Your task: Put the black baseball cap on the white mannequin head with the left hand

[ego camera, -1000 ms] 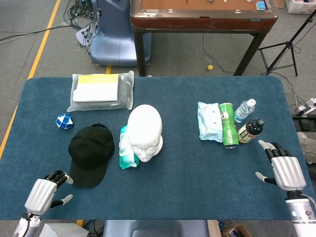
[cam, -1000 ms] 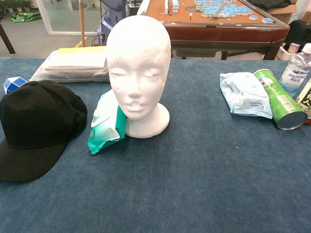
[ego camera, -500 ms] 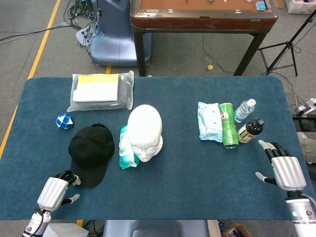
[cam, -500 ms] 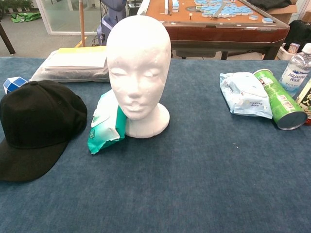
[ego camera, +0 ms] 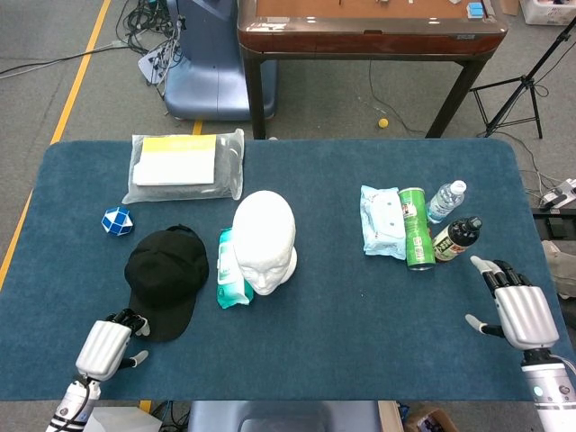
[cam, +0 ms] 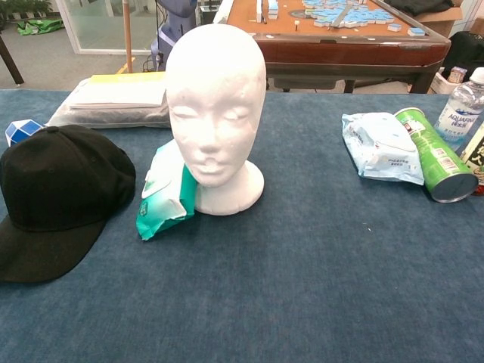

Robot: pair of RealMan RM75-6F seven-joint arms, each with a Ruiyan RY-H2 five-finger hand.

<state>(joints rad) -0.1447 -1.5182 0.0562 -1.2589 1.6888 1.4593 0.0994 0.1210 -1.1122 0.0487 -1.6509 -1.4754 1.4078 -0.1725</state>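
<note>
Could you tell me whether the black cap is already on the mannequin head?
No, the black cap lies flat on the table beside the bare mannequin head.

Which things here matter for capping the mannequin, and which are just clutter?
For the job: black baseball cap; white mannequin head; left hand.

Lying about: green wipes pack; bagged papers; blue-white cube; pale wipes pack; green can; water bottle.

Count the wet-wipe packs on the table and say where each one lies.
2. A green wipes pack leans against the mannequin head, beside the black cap. A pale blue wipes pack lies beside the green can.
</note>
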